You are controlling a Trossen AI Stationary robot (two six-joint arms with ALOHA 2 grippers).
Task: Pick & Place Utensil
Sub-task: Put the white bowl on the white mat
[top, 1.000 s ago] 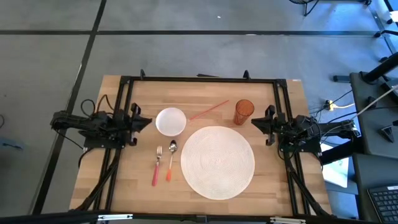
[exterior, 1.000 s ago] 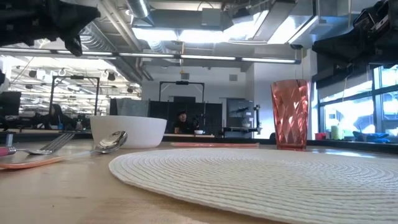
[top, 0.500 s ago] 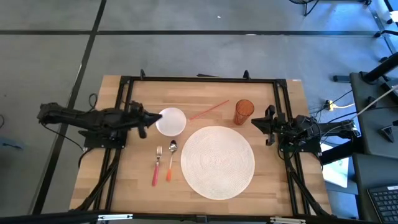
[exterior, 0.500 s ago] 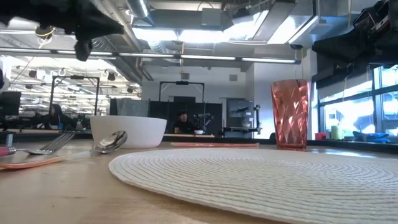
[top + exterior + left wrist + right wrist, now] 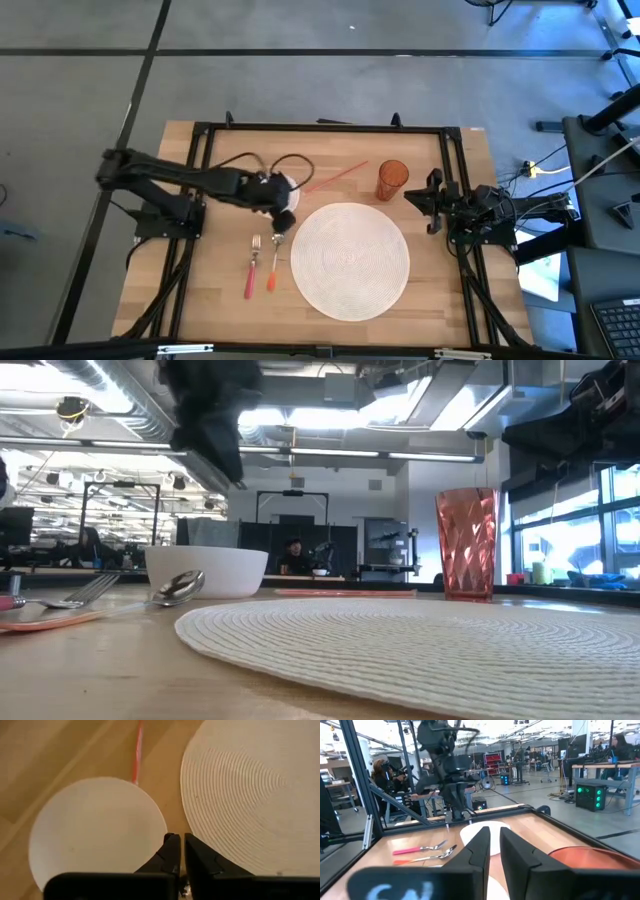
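Round woven placemat (image 5: 350, 260) as landmark. Just left of it, white bowl (image 5: 268, 192), then spoon (image 5: 275, 256) and fork (image 5: 252, 266), untouched. Above spoon's bowl end: left gripper (image 5: 282, 220), fingers nearly together (presumably lining up). Right of placemat: right gripper (image 5: 418, 199), parked, fingers close together.

I see a round woven placemat (image 5: 350, 259) at the table's centre. A white bowl (image 5: 95, 832) sits at its 10 o'clock, an orange tumbler (image 5: 391, 180) at 1 o'clock, and a thin red straw (image 5: 335, 177) lies at 12.
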